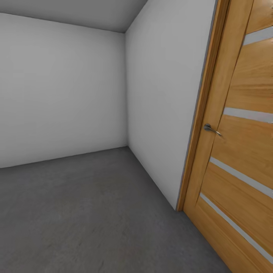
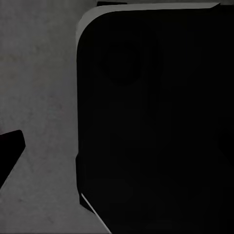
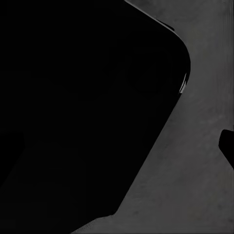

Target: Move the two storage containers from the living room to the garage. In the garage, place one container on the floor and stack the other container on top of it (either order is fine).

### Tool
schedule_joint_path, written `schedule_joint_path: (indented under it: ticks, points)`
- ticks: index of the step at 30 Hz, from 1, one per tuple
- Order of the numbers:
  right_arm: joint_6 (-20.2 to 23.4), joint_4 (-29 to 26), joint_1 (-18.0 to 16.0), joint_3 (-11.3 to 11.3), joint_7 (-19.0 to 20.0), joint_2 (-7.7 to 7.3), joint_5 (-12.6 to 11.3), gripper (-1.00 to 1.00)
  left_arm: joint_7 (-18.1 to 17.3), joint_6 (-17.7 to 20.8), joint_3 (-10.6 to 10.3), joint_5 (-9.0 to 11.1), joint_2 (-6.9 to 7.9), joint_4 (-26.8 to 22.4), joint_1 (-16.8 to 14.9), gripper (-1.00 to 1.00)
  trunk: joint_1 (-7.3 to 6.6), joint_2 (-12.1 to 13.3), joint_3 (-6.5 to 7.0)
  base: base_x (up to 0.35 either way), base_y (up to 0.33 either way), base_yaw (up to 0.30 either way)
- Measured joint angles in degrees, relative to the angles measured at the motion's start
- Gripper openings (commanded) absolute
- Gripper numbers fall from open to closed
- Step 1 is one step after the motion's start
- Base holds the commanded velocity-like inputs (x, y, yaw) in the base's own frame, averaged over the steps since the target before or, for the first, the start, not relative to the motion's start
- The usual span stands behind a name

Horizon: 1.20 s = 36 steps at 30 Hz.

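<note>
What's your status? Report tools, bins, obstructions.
Tools: state can't be told, wrist views mostly dark. Bins: none sighted. Facing grey floor, pale walls; wooden door close on the right.

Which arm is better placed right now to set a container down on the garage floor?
Neither stands out. The head view shows the dark grey floor, pale walls and a wooden door, no container or arm. Both wrist views show dark robot body over concrete.

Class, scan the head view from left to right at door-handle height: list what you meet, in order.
Pale grey back wall → room corner → pale grey side wall → wooden door frame → metal door handle → wooden door with pale stripes.
</note>
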Motion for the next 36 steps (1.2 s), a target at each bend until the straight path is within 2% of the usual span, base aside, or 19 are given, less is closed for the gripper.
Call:
schedule_joint_path:
  ticks: [36]
  points:
    - [0.0, 0.0, 0.0, 0.0, 0.0, -0.03, 0.0, 1.0, 0.0, 0.0, 0.0, 0.0, 0.0, 0.0, 0.0, 1.0, 0.0, 0.0, 0.0, 0.324, 0.0, -0.243]
